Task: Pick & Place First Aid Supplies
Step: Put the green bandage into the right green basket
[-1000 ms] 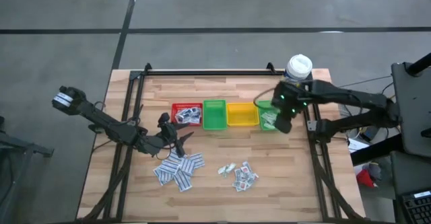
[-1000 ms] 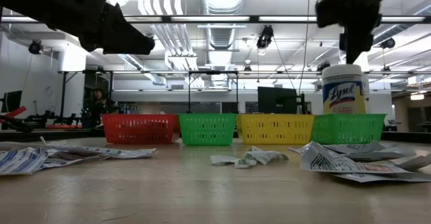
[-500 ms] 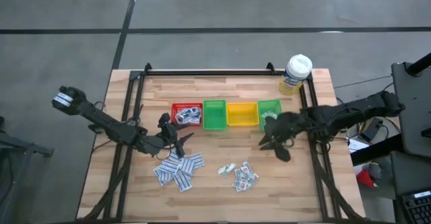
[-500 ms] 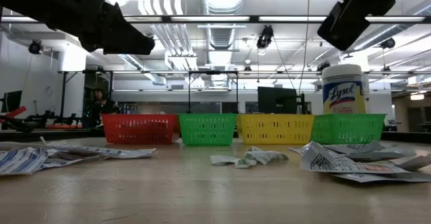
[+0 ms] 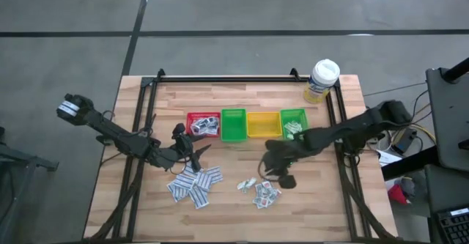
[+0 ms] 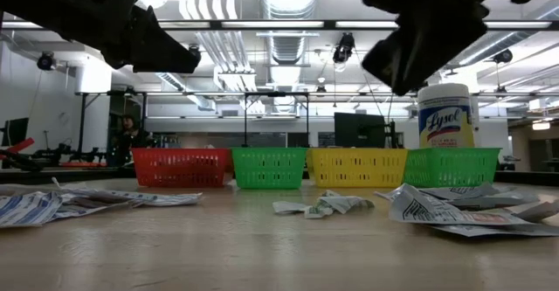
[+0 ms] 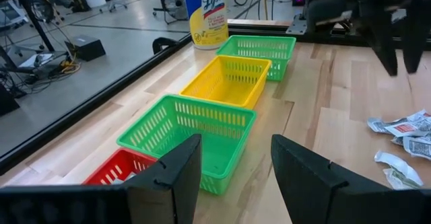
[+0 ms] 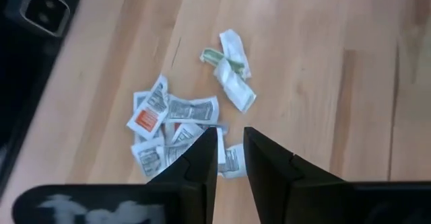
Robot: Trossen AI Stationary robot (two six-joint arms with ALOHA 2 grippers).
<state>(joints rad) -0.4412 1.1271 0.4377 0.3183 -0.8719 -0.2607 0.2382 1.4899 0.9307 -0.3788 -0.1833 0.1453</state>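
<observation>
The first aid supplies are small white packets lying flat on the wooden table in two piles, one at the near left (image 5: 194,184) and one near the middle (image 5: 264,191) (image 8: 172,126). A crumpled packet with green print (image 8: 229,66) lies beside the middle pile. More packets lie in the red bin (image 5: 203,124) and the right green bin (image 5: 293,123). My right gripper (image 5: 282,176) (image 8: 229,146) hangs above the middle pile, pointing steeply down, open by a narrow gap and holding nothing. My left gripper (image 5: 192,150) (image 7: 236,163) stands open and empty in front of the red bin.
Four small bins stand in a row across the table's middle: red, green (image 5: 233,124), yellow (image 5: 263,124), green. A white-capped bottle with a yellow label (image 5: 322,79) stands at the far right corner. Black rails (image 5: 220,78) run along the table's far, left and right sides.
My right gripper has swung from above the right green bin toward the table's near edge and left, sinking and tipping downward, and now hangs over the middle pile of packets. The packets and bins have stayed where they were.
</observation>
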